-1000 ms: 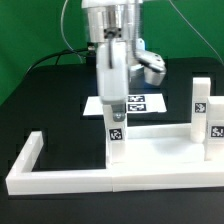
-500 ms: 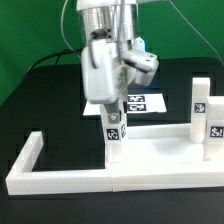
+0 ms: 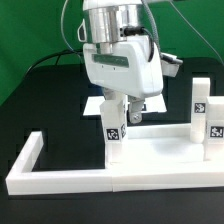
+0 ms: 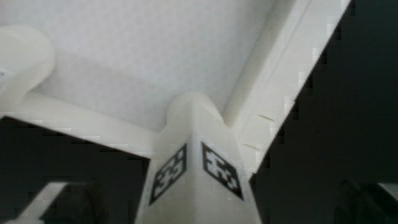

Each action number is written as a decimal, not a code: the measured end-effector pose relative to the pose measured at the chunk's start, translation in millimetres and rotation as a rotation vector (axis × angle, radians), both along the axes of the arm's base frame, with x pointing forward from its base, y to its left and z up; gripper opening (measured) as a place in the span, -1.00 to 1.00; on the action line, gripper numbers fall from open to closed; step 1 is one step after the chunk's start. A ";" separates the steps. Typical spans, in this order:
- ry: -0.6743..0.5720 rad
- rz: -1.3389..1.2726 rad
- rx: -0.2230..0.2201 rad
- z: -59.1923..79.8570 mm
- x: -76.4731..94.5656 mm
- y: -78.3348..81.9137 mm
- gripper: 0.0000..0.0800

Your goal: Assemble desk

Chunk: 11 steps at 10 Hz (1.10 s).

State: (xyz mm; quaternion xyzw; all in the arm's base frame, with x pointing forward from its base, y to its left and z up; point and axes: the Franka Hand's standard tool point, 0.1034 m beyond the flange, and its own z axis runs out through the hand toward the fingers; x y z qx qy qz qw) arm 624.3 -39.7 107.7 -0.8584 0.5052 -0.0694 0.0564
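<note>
Three legs stand upright on the desk top (image 3: 160, 150): one (image 3: 115, 133) at the corner nearest the arm, and two more (image 3: 200, 103) (image 3: 216, 138) at the exterior view's right end. The desk top rests on the black tabletop (image 3: 40, 100) inside the white border frame (image 3: 60, 178). The tool (image 3: 124, 112) hangs right over the near leg, its fingers reaching down to the leg's upper end; they are spread open, not pinching it. The wrist view looks down the tagged leg (image 4: 196, 165) to where it meets the tray's corner (image 4: 160, 60). The step in hand appears to be seating or screwing this leg into its hole. Next, probably, comes confirming it is tight and straight, then lifting clear without tilting it. The marker board (image 3: 150, 102) lies behind.
</note>
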 end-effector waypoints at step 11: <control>0.008 0.197 -0.090 4.6 7.9 -8.6 -0.26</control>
